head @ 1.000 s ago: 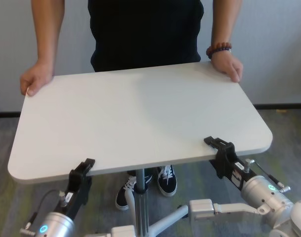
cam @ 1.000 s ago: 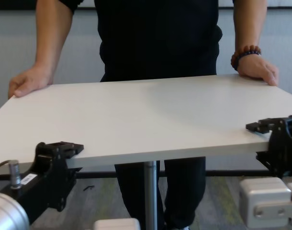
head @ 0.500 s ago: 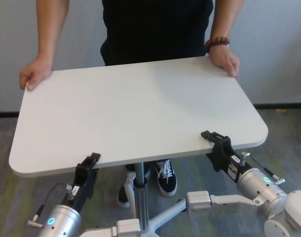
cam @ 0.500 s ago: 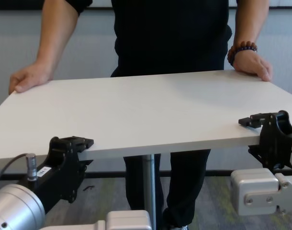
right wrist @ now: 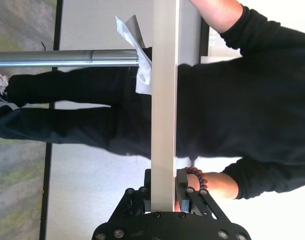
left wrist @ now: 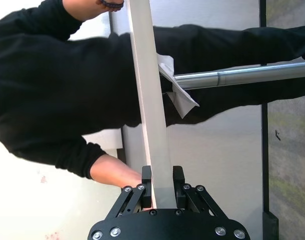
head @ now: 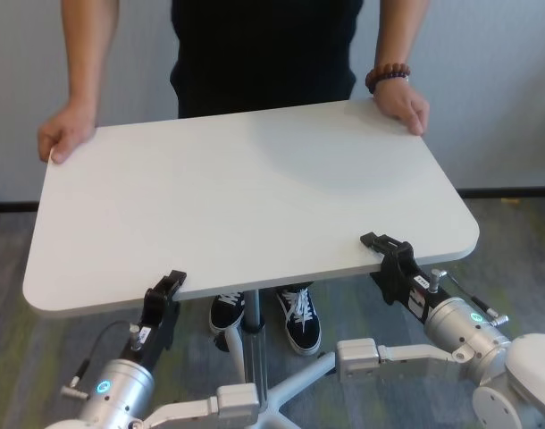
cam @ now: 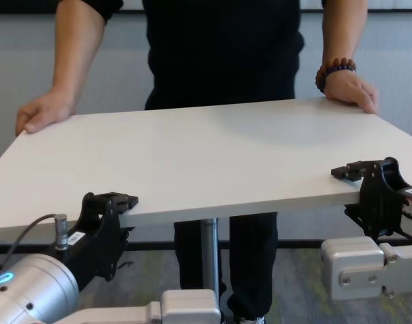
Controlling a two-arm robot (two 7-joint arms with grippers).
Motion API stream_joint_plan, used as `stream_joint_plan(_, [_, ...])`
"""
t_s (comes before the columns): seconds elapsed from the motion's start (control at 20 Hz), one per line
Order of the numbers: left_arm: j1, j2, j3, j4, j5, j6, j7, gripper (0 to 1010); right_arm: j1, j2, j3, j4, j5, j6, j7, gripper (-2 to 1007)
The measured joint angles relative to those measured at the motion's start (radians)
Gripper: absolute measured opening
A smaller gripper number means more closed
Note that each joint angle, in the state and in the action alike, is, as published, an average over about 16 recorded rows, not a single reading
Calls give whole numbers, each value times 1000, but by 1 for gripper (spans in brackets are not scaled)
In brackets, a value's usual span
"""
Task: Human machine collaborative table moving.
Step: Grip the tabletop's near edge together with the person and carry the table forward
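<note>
Grey carpet and a pale wall with a dark skirting strip frame the scene, with the table (head: 255, 206) filling the middle ground between me and the human (head: 264, 54), its white top standing on a single grey pole leg (cam: 209, 253). It is held from both long sides at once, which I judge to be the point of the arrangement: each party takes one edge so that the top can be steered as a shared load rather than dragged from one end. The human stands at the far edge, one hand (head: 65, 134) on the corner to my left and the braceleted hand (head: 405, 105) on the corner to my right, palms resting over the rim, well apart for leverage. My two arms mirror that spacing on the near edge. My left gripper (head: 170, 284) meets the near edge toward my left corner, and the left wrist view shows its fingers (left wrist: 146, 176) closed flat against the top and bottom faces of the thin board. My right gripper (head: 384, 246) sits at the near edge close to my right rounded corner, likewise clamped on the board, with one finger (right wrist: 181, 177) pressed to each face. The tabletop thus runs straight out from between both sets of jaws toward the human.
</note>
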Motion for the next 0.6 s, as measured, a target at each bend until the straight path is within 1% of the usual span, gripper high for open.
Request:
stream_joint_plan(0.3, [-38,-19,12,61,-5,-1,14,268,36,-15,-19,68,5,-19,-22,266])
stream_joint_plan(0.6, [-62,-32,23,109,-14,-5,27,268,60,-28,-36,123,11,-29,-39,266])
